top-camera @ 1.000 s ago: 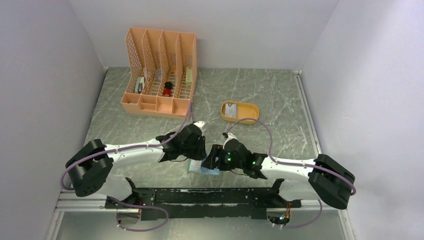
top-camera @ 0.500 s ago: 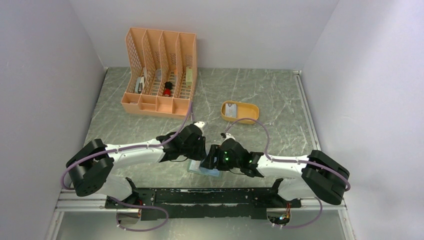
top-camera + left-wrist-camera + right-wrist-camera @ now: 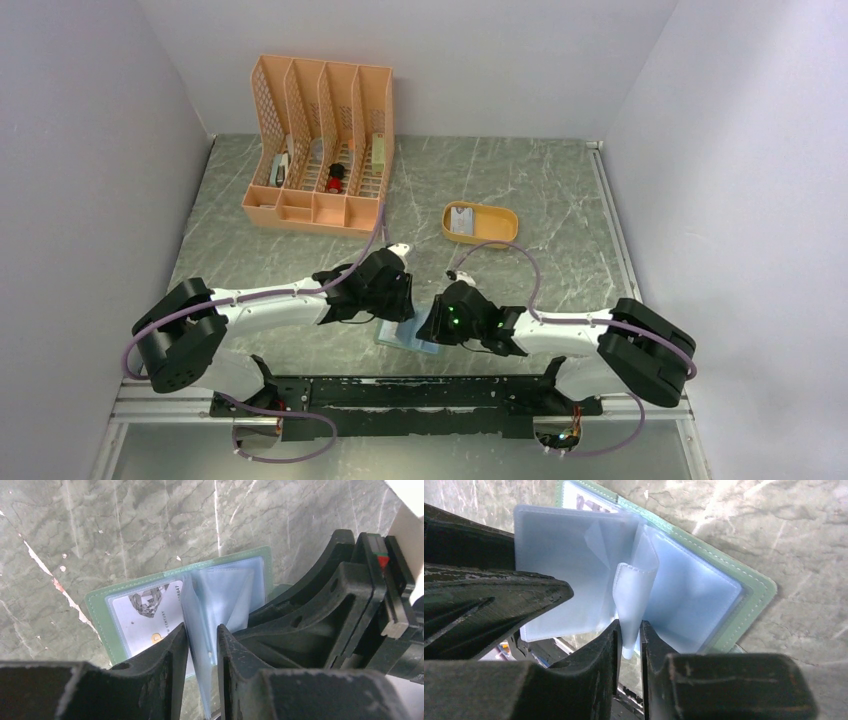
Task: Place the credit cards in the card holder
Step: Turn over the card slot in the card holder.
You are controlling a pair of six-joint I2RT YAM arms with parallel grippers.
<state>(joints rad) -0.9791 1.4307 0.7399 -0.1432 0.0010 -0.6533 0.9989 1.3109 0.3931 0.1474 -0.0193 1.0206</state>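
While the card holder [image 3: 101,615] is lying open on the surface [image 3: 125,530] at the near edge, between both arms, the left tool [image 3: 201,645] has its fingers apart around one upright clear sleeve [image 3: 200,605]. The right tool [image 3: 629,635] is closing around a folded sleeve [image 3: 634,590]. A credit card [image 3: 140,620] is showing in a pocket.

Both units inspected remotely. The left arm [image 3: 270,300] and right arm [image 3: 575,330] are built of white links with bulky, rounded black joint housings. I note a lilac cable [image 3: 130,345] looping along each arm. Green indicator lights [image 3: 455,318] glow on the right wrist. The fingers [image 3: 167,665] of the left gripper [image 3: 202,630] and right gripper [image 3: 629,630] are matte black, coarse-surfaced and scuffed at the edges. A small red and green marking [image 3: 382,560] sits on the right gripper's body.
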